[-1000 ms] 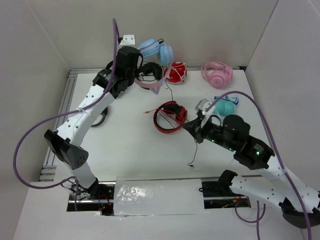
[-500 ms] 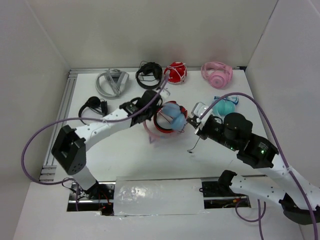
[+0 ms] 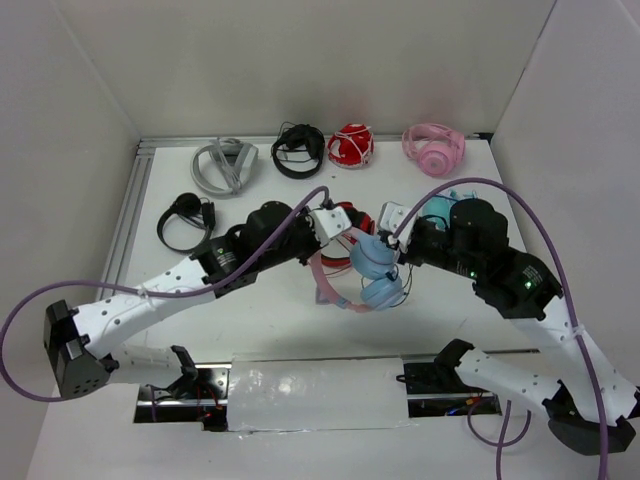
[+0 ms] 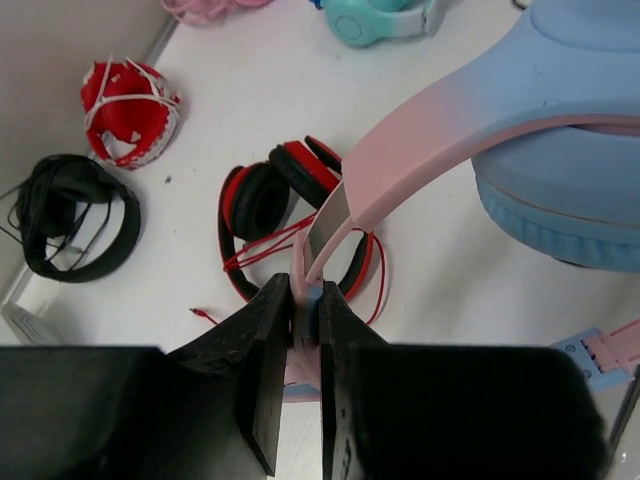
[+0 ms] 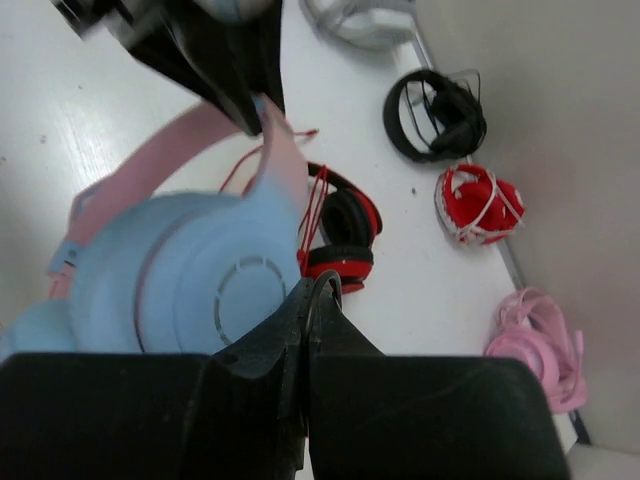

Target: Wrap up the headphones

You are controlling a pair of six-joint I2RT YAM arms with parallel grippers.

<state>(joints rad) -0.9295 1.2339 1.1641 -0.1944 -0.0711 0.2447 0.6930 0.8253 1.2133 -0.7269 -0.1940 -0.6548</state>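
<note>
Headphones (image 3: pixel 372 270) held over mid-tabletop (image 3: pixel 260 325), between both arms. Left jaws are pinched shut on the pink headband (image 4: pixel 420 150); right jaws are shut on the thin black cable (image 5: pixel 322 283), just right of the blue cups (image 3: pixel 380 290), so nearer for winding.

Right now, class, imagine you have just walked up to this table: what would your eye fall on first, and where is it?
The headphones, light-blue cups on a pink band, are held above the middle of the table between both arms. The left gripper pinches the band, and the right gripper appears shut on their thin black cable. Just beyond lies a red-and-black pair, and others, from a grey pair to a pink pair, line the far edge.
</note>
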